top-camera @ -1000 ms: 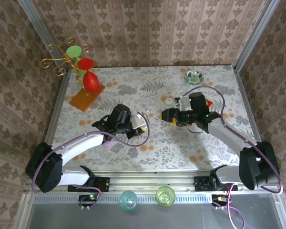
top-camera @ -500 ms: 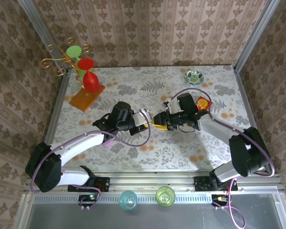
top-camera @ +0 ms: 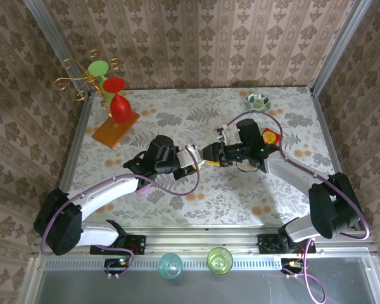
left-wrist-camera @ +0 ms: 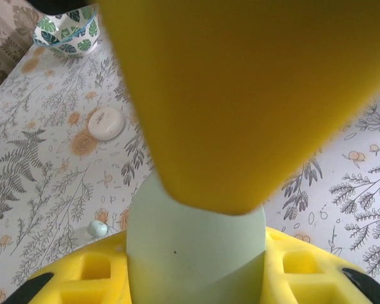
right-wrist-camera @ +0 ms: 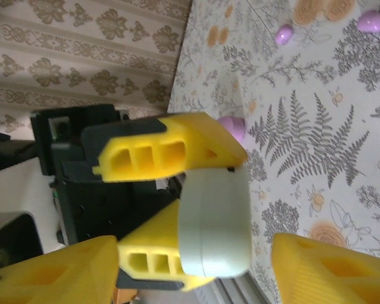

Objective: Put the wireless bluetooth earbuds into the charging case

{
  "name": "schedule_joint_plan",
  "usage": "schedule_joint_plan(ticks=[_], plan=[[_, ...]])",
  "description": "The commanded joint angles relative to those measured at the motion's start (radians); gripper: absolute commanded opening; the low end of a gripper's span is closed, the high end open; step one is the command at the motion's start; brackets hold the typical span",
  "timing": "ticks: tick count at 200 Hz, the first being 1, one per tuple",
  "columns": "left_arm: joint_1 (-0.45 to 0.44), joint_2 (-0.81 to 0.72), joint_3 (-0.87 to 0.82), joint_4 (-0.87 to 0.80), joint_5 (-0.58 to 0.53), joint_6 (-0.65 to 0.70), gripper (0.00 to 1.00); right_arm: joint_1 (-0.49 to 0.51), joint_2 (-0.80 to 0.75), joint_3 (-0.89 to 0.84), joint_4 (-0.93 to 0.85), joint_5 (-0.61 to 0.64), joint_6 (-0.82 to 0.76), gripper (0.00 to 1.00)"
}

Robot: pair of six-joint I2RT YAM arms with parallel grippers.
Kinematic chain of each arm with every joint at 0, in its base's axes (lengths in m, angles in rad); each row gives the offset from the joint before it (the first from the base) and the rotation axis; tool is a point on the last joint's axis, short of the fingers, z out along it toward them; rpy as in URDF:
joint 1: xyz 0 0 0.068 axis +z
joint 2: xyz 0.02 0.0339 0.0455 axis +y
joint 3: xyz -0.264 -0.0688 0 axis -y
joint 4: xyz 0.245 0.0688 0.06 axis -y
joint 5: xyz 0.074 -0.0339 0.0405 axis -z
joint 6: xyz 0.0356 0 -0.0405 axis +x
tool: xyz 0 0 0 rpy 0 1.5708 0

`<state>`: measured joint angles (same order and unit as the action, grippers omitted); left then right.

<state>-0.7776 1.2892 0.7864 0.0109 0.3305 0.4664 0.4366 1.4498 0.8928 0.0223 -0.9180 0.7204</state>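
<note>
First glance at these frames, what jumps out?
The two tools meet mid-table: the left tool grips a pale green charging case, and the right tool flanks it with open yellow fingers. Loose lilac earbuds lie on the floral tabletop beyond; red and green goblets mark the far-left corner.

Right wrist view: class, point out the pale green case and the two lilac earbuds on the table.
pale green case (right-wrist-camera: 215, 221), right wrist view, its rounded side.
larger lilac earbud (right-wrist-camera: 371, 21), right wrist view, its middle.
smaller lilac earbud (right-wrist-camera: 283, 33), right wrist view, its middle.
</note>
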Motion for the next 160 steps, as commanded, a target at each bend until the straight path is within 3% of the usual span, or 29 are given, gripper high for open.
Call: schedule_joint_plan(ticks=[1,26,59,110,160], plan=[[0.003,-0.013,-0.007,0.043,0.035,-0.016,0.3,0.005,0.035,0.033,0.049,-0.021,0.034,0.53],[0.004,-0.02,-0.01,0.049,0.035,-0.016,0.32,0.004,0.043,0.045,0.031,-0.018,0.045,0.33],[0.004,-0.028,-0.024,0.076,0.024,-0.024,0.35,0.001,0.027,0.042,0.028,-0.025,0.075,0.25],[0.017,-0.083,-0.111,0.322,0.069,-0.106,0.76,-0.076,-0.039,-0.026,0.216,-0.081,0.27,0.23],[0.082,-0.154,-0.23,0.703,0.165,-0.321,0.85,-0.14,-0.105,-0.078,0.562,-0.152,0.565,0.22]])
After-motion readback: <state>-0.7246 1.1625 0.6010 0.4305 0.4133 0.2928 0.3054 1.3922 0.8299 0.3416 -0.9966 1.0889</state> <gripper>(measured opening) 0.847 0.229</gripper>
